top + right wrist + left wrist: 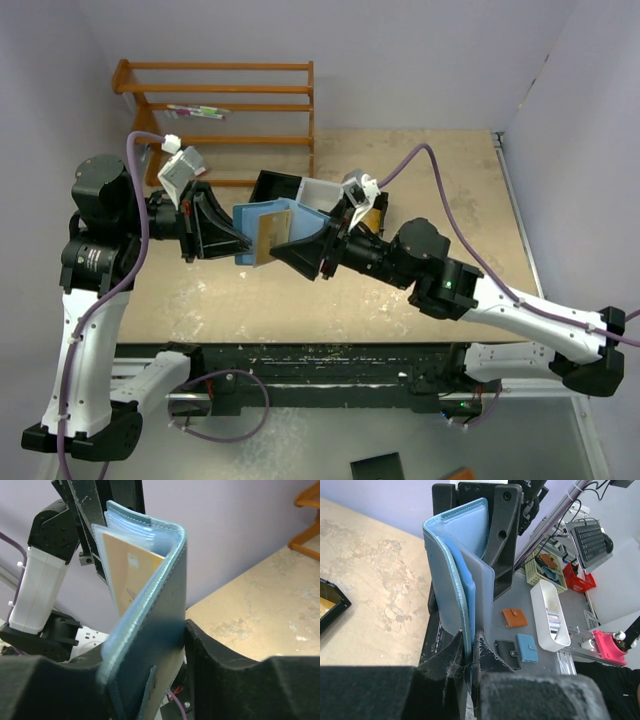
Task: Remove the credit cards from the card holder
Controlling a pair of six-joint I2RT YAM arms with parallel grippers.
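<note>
Extraction stage: left claw (470, 652) clamps the card holder (447, 580), right claw (145, 650) at its 4 o'clock, closure indeterminate; next move should pinch and withdraw the gold-tan credit card (132, 575).

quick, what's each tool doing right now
left tool: closed on the blue card holder.
right tool: its fingers sit either side of the holder's cover; whether it is gripping cannot be told.

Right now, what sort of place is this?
Probably a robotics lab workcell: plain lilac partition walls box in the worn table, and past its edge the left wrist view shows a keyboard and spare wallets.
</note>
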